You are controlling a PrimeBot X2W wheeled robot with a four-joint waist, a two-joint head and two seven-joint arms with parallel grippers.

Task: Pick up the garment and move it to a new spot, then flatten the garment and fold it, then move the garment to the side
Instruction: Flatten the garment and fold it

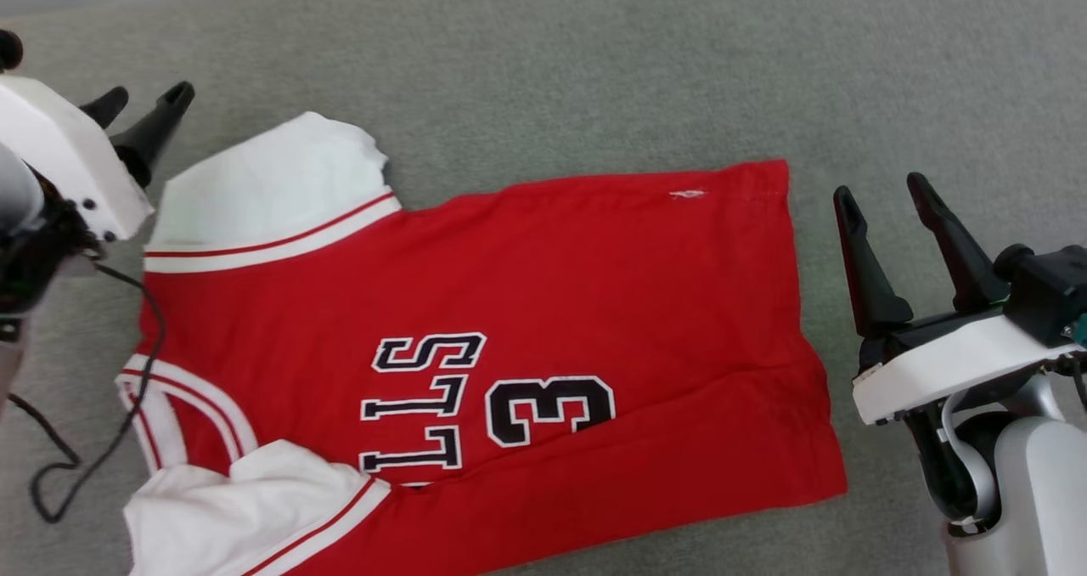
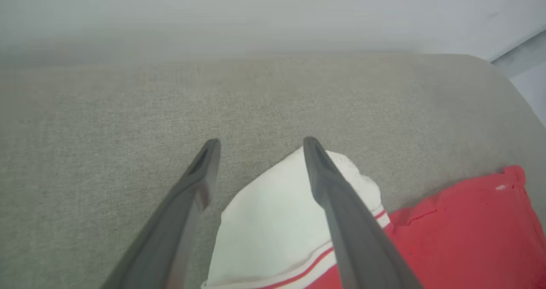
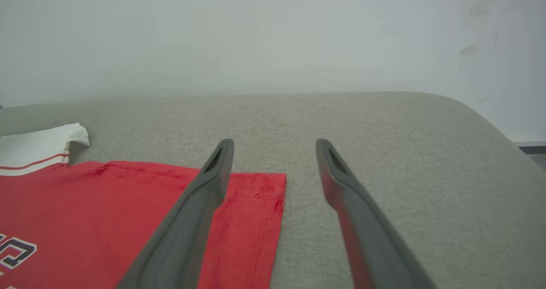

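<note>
Shirt (image 1: pixel 509 304) lies spread on the grey worktop (image 1: pixel 594 58), between the two sets of jaws, collar end toward the left jaws and hem toward the right jaws. The near long edge looks doubled over: lettering and number are partly covered, and a ridge runs toward the hem.

Left jaws: spread wide, nothing in them. The far white sleeve (image 2: pixel 277 221) lies beside the fingers (image 2: pixel 332 203). They do not touch it.

Right jaws: spread wide, empty. The hem corner (image 3: pixel 264 195) lies to the left of both fingers. Both fingers are over bare worktop, just past the hem.

Risks, as I judge them:
- Right jaws closing where they stand would catch nothing.
- Left jaws on the sleeve tip alone: the cloth is thin and loose. The sleeve could pull out with the body left behind, or slip free mid-lift.
- Doubled near edge: a pinch may take one layer only, so the fold opens or bunches.
- Dark cable (image 1: pixel 158 321) from the left arm hangs across the shirt's shoulder, beside the left jaws. Unclear whether it rests on the cloth. A sweep of that arm could drag the collar.
- Near sleeve (image 1: pixel 238 508) is crumpled and will bulk any fold unless smoothed.
</note>
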